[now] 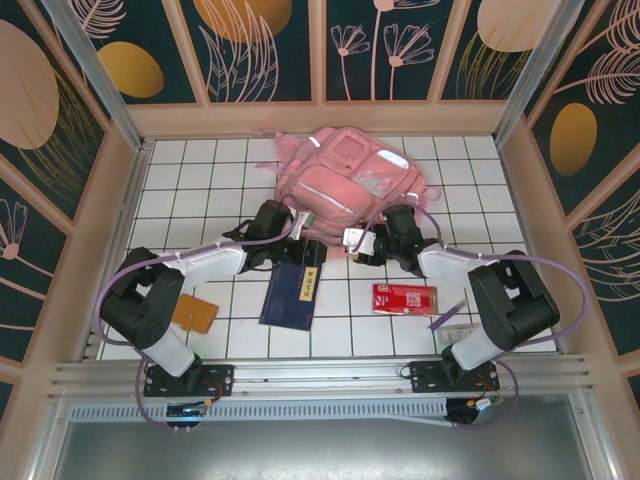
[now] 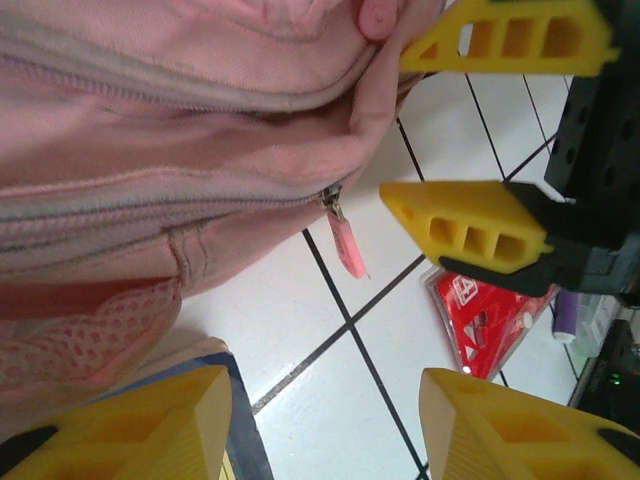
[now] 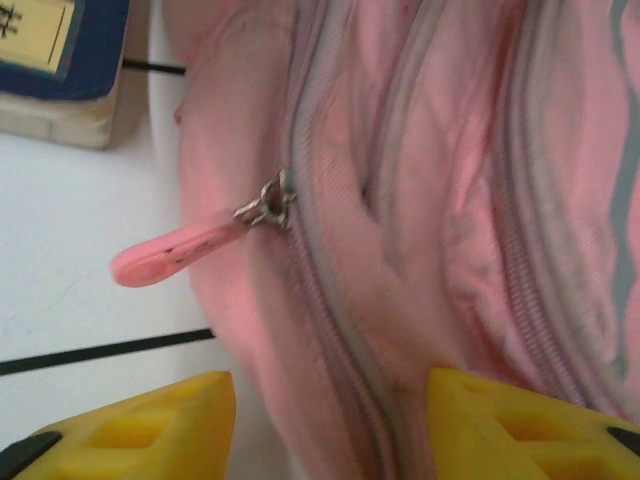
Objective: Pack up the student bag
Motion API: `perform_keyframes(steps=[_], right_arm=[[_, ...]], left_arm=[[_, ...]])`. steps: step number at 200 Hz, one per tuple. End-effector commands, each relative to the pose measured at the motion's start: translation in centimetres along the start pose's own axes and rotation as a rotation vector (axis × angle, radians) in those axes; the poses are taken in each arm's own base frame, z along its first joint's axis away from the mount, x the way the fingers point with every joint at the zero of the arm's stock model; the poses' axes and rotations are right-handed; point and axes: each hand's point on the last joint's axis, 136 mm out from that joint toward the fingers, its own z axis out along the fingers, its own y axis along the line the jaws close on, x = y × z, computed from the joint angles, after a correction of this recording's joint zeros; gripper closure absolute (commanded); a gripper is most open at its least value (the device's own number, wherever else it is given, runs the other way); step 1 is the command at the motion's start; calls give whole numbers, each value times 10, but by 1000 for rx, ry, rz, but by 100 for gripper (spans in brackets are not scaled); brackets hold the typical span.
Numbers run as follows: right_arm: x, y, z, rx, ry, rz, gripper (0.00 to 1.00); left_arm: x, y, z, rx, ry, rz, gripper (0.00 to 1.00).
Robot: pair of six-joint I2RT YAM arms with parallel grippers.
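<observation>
Student bag (image 1: 350, 175) at the far centre of the desk (image 1: 200, 170), both pincers at its near edge.
The pink bag lies flat on the white tiles. The left pincer (image 2: 322, 385) has its jaws apart over bare tile, just beside the bag's lower seam. The right pincer (image 3: 330, 385) has its jaws apart, with bag fabric between them. A navy book (image 1: 290, 295) lies near the bag, with a red packet (image 1: 405, 298) to its right. A pink zip pull (image 3: 175, 255) hangs off the bag.
</observation>
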Motion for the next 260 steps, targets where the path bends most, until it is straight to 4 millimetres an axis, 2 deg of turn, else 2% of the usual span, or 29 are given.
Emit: perform_keyframes(steps=[1,21,43,73,81,89,99,101,108,140,171,199,217,238,260], right_arm=[[-21,-4,-7,-70,-96,11,52],[-28,-5,-16,-88,-130,1,52],[-12,-6,-8,-98,-81,3,46],[5,4,8,-156,-34,34,48],[6,5,11,-156,-32,39,55],[2,2,12,-150,-45,47,73],[-7,-3,9,-144,-84,64,91],[-9,-4,8,-143,-91,66,93],[-17,-9,4,-133,-120,75,100],[-53,-21,-15,-162,-274,136,100],[-82,-26,-26,-172,-425,207,100],[-93,-26,-27,-194,-474,251,100],[-99,-23,-27,-204,-492,253,100],[-102,-21,-27,-205,-497,251,100],[-95,-17,-24,-192,-462,238,100]], left_arm=[[-8,-14,-3,44,-8,-32,48],[-11,-15,-7,28,-21,-21,48],[-9,-14,-1,35,-1,-17,48],[-6,-15,8,34,30,-16,48],[-7,-16,11,34,32,-17,48],[-7,-17,13,37,39,-20,48],[-3,-15,16,34,57,-31,48],[-11,-20,14,42,41,-23,48],[-16,-23,13,39,35,-26,48],[-23,-16,9,-28,20,-88,46],[-12,-1,10,-109,55,-166,46],[4,30,1,-262,56,-213,46],[1,42,-5,-339,19,-224,46],[-13,46,-3,-364,-24,-205,52],[-23,37,4,-307,-47,-137,60]])
